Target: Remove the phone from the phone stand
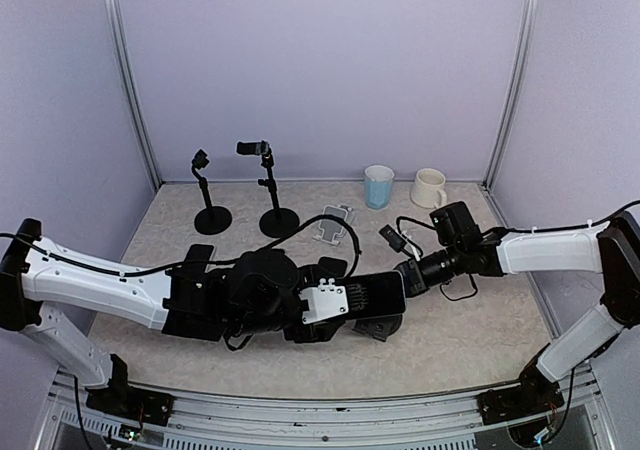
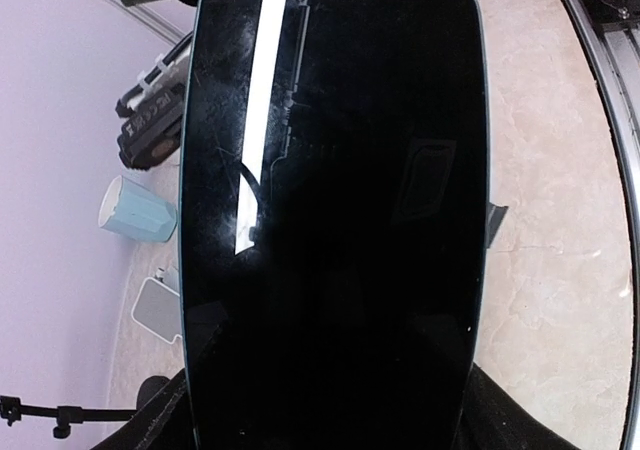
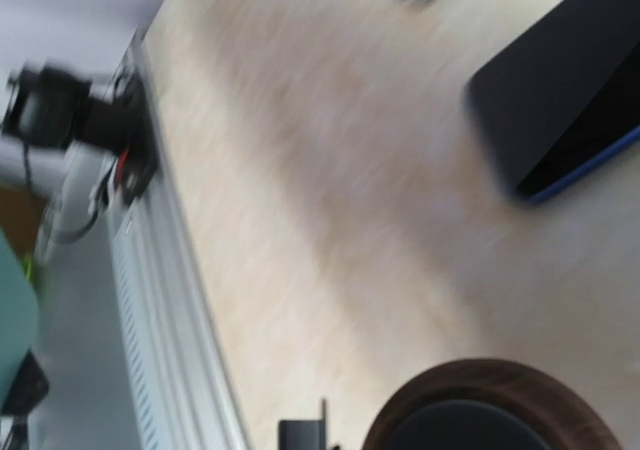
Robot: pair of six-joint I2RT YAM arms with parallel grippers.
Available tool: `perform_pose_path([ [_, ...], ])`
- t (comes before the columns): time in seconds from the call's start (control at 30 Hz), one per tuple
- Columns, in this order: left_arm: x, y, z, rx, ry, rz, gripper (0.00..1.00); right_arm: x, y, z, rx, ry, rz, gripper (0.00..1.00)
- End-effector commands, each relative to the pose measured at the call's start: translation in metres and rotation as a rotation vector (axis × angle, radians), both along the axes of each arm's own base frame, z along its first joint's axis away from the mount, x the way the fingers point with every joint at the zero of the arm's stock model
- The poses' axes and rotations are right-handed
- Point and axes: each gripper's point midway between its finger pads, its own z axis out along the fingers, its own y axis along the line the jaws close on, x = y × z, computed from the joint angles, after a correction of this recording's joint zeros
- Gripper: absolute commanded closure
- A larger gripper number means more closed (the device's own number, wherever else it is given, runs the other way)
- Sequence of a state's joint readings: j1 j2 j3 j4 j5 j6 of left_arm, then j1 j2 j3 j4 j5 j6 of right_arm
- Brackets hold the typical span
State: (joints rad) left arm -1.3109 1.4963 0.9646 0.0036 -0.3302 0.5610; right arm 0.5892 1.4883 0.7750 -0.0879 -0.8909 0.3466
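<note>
1. Top external view: phone (image 1: 383, 292) sits mid-table at the tip of the left gripper (image 1: 350, 300). Its long axis runs left-right, in line with the left forearm.
2. Left wrist view: phone (image 2: 340, 230) fills the frame, dark screen facing the camera, long axis pointing straight away from the wrist. Dark fingers (image 2: 172, 422) flank its near end on both sides. Judged clamped across the phone's width.
3. Right gripper (image 1: 412, 275) is just beside the phone's far end, coming in from the right. Jaws too dark and small to read, and the right wrist view shows no fingers: cannot tell whether parted or closed.
4. Right wrist view (blurred): phone (image 3: 560, 90) upper right, blue edge showing. Stand base (image 3: 470, 373), a round, brown-rimmed disc, is at bottom centre, with bare table between them. In the top view the stand base (image 1: 378, 327) lies just on the near side of the phone.
5. Judgement: phone appears clear of the stand, with the left arm carrying it. Any further travel should go away from the base, along the phone's long axis or upward.
</note>
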Motion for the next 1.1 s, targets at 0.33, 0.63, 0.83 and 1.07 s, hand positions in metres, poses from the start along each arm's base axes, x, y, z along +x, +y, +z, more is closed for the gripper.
perform_pose_path([
  [0.33, 0.041, 0.021, 0.042, -0.329, 0.096, 0.203, 0.57, 0.148, -0.043, 0.032, 0.083, -0.192, -0.301, 1.0],
  [0.63, 0.066, 0.04, 0.043, -0.38, 0.13, 0.337, 0.56, 0.233, -0.068, 0.019, 0.012, -0.223, -0.473, 1.0],
  [0.83, 0.072, 0.045, 0.041, -0.398, 0.16, 0.379, 0.56, 0.269, -0.082, 0.011, -0.009, -0.224, -0.534, 1.0],
  [1.07, 0.075, 0.044, 0.04, -0.41, 0.176, 0.39, 0.56, 0.293, -0.1, 0.003, 0.016, -0.186, -0.585, 1.0],
])
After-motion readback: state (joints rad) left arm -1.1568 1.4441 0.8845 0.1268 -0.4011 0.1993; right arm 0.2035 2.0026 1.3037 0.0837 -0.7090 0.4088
